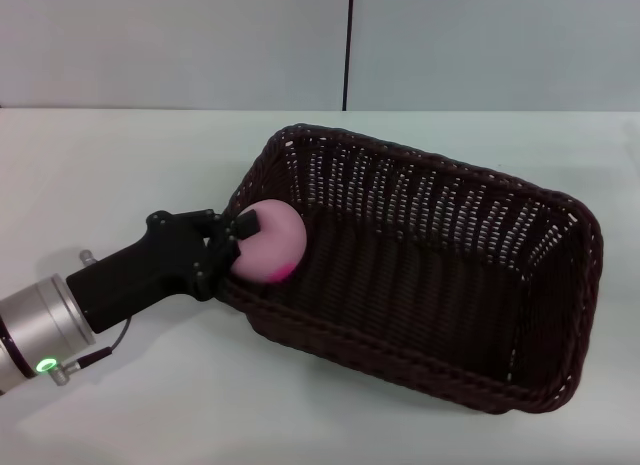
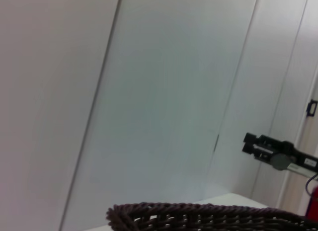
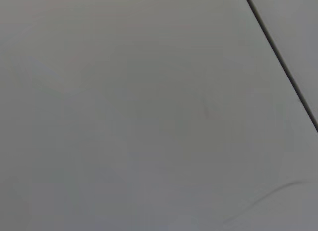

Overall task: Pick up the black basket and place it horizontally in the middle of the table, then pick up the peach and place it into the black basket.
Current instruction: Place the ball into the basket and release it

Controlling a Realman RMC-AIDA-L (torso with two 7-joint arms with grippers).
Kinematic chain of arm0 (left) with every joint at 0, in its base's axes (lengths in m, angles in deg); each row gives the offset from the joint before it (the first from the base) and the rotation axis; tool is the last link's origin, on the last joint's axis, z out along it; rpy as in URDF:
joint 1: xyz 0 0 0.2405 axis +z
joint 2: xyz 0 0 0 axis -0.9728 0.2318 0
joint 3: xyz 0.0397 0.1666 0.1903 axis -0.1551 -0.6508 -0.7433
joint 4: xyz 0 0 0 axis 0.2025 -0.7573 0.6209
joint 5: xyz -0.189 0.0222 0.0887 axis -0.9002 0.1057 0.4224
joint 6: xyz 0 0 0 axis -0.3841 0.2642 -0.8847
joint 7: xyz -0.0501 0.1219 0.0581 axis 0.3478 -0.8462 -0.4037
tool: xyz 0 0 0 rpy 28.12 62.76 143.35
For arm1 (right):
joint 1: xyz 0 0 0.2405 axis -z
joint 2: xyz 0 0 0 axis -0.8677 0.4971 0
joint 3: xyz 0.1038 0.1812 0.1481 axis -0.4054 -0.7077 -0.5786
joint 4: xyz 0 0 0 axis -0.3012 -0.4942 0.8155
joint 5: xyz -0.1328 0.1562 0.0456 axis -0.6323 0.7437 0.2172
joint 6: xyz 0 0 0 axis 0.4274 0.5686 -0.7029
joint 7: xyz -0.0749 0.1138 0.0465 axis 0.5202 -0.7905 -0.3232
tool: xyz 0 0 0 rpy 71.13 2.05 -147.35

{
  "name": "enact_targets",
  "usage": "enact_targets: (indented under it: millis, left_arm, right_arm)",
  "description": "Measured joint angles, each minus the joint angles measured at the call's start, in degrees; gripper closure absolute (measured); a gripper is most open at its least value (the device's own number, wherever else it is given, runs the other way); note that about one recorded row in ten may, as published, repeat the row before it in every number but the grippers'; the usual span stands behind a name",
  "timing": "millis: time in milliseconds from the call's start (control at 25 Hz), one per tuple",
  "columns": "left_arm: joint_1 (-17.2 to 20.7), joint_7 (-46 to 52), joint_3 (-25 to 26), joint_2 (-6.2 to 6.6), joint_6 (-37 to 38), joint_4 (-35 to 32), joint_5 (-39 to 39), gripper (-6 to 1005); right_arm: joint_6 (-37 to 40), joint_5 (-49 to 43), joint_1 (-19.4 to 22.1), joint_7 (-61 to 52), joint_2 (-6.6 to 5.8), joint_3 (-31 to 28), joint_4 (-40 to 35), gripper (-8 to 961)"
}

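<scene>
The black basket (image 1: 430, 285) lies on the white table (image 1: 120, 165), right of centre, set at a slant. My left gripper (image 1: 243, 247) reaches over the basket's left rim and is shut on it; the pink peach (image 1: 268, 242) lies just inside the basket's left end. In the left wrist view only the basket's braided rim (image 2: 198, 211) shows along the lower edge. My right gripper shows in neither the head view nor the right wrist view; the black gripper-like shape (image 2: 273, 154) far off in the left wrist view may be the right arm.
A pale wall with a dark vertical seam (image 1: 349, 45) stands behind the table. The right wrist view shows only a plain grey surface with a dark line (image 3: 280, 62).
</scene>
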Motion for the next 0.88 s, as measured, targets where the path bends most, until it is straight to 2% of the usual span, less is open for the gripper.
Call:
enact_targets:
  millis: [440,880]
  left_arm:
    - [0.75,0.0,1.73,0.2,-0.75,-3.05,-0.42,944]
    - [1.36,-0.13,8.23,0.01,-1.49,-2.69,-0.54,938]
  right_arm:
    - [-0.09,0.55,-0.05,0.3,0.0,0.0,0.23,342]
    - [-0.48,0.67,0.21,0.3,0.0,0.0,0.22,342]
